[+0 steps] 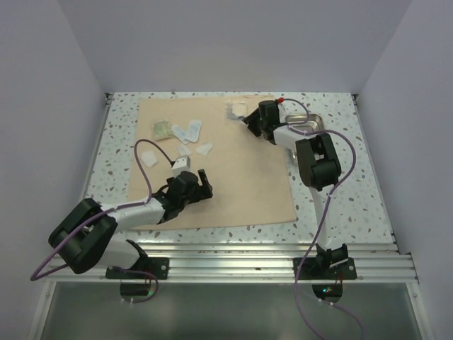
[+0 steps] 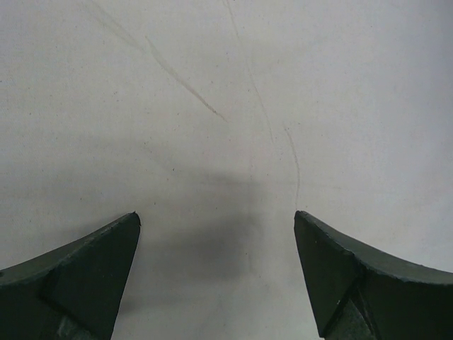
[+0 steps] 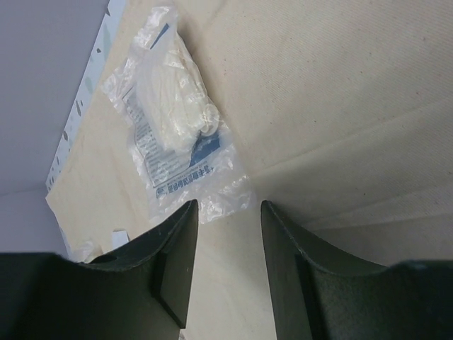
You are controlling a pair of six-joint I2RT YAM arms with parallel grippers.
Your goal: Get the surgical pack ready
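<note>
Left pincer (image 2: 216,223) spread wide and empty over tan wrap sheet (image 1: 241,191), gauze packets (image 1: 187,132) scattered on sheet's far left, right pincer (image 3: 228,205) half-open, gripping nothing, tips at clear gauze packet (image 3: 173,134) near sheet's far edge, steel tray (image 1: 315,120) on worktop (image 1: 354,191) just right of sheet

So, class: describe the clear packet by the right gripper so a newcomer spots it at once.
Find the tan wrap sheet on the table, then its far edge. Just ahead of the right gripper lies a clear packet, alone, apart from the packets clustered leftward.
</note>
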